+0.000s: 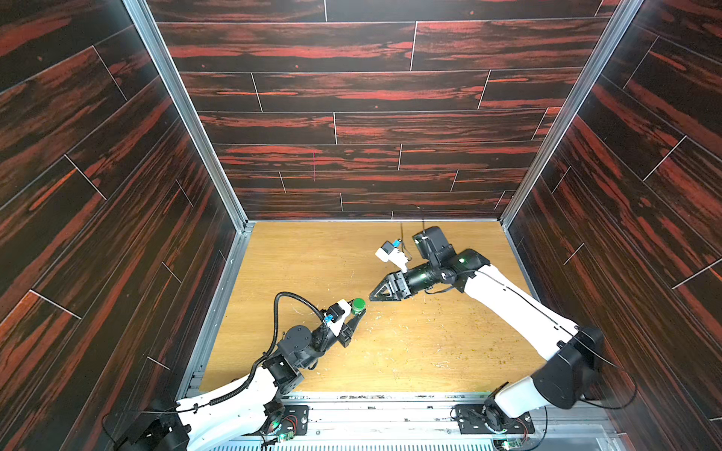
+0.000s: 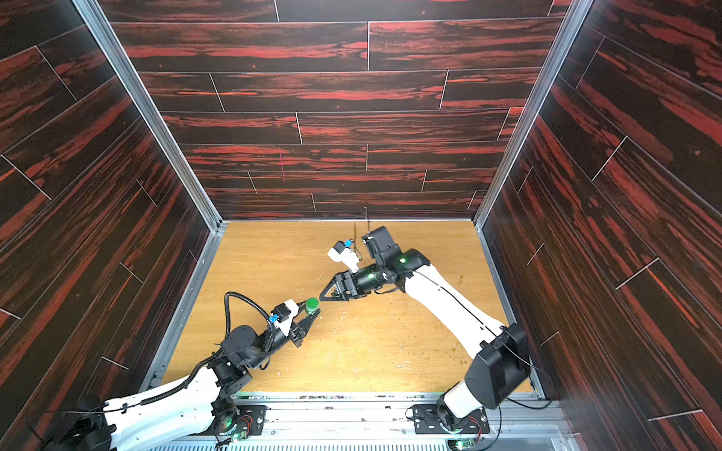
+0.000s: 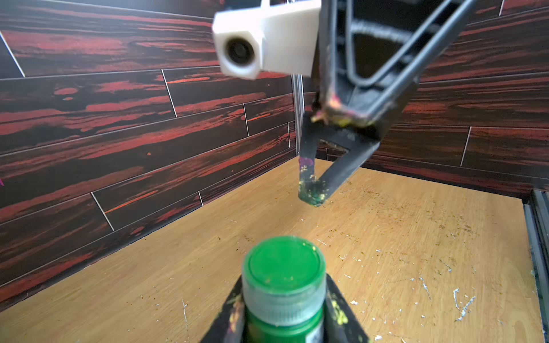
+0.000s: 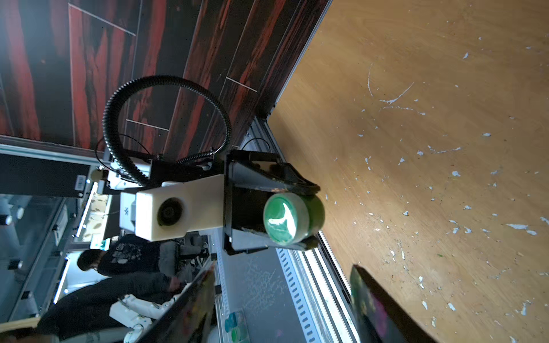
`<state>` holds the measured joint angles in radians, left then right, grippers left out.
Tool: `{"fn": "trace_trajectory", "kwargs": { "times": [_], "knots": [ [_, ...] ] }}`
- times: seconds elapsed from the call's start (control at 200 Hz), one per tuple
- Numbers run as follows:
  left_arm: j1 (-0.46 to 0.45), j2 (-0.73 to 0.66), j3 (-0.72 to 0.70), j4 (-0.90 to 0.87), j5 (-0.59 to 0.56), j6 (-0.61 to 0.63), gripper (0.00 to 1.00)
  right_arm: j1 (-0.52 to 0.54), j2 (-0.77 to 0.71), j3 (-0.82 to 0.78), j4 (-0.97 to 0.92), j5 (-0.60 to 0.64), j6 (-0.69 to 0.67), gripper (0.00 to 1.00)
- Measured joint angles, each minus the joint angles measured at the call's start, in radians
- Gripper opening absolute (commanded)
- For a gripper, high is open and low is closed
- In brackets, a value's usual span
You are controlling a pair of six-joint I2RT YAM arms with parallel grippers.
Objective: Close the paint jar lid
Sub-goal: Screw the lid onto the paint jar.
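My left gripper (image 1: 356, 311) is shut on the paint jar (image 3: 282, 325), a small clear-sided jar with green inside, held above the table. The green lid (image 3: 283, 267) sits on the jar's mouth, facing my right gripper; I cannot tell how tightly it is on. In both top views the jar (image 1: 356, 308) (image 2: 311, 306) shows at the left fingertips. My right gripper (image 1: 373, 296) hangs just right of the lid, a small gap away, open and with nothing in it. The right wrist view shows the lid (image 4: 280, 219) face-on, beyond the paint-stained fingers (image 4: 374, 303).
The wooden table (image 1: 410, 351) is flecked with dried paint. Dark red wood-panel walls (image 1: 351, 117) close in the left, right and back. A metal rail (image 1: 390, 406) runs along the front edge. Several small paint pots (image 4: 234, 326) sit beyond that rail.
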<state>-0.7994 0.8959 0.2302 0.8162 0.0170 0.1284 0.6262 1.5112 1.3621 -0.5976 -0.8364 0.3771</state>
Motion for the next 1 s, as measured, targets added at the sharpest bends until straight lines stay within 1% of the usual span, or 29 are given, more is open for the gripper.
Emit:
{"fn": "trace_trajectory", "kwargs": {
  "times": [0.135,0.281,0.406,0.541,0.671,0.752,0.847,1.002],
  "knots": [
    [0.000,0.000,0.002,0.010,0.000,-0.006,0.08,-0.014,-0.071,-0.242,0.348,-0.065,0.252,0.77],
    [0.000,0.000,0.009,0.018,0.001,-0.013,0.08,-0.012,-0.082,-0.446,0.735,-0.084,0.520,0.77],
    [0.000,0.000,0.013,0.028,0.001,-0.021,0.08,-0.011,-0.069,-0.554,1.054,-0.079,0.733,0.77],
    [0.000,0.005,0.023,0.035,0.001,-0.029,0.08,-0.009,-0.037,-0.598,1.319,-0.064,0.891,0.77],
    [0.000,0.041,0.034,0.059,0.002,-0.033,0.08,-0.005,0.005,-0.602,1.504,-0.053,0.999,0.77],
    [0.000,0.073,0.040,0.075,0.003,-0.036,0.08,0.001,0.026,-0.602,1.565,-0.049,1.034,0.78],
    [0.000,0.114,0.051,0.096,0.007,-0.040,0.08,0.006,0.042,-0.602,1.603,-0.045,1.062,0.77],
    [0.000,0.169,0.071,0.130,0.009,-0.042,0.08,0.007,0.047,-0.602,1.610,-0.046,1.075,0.77]
  ]
}}
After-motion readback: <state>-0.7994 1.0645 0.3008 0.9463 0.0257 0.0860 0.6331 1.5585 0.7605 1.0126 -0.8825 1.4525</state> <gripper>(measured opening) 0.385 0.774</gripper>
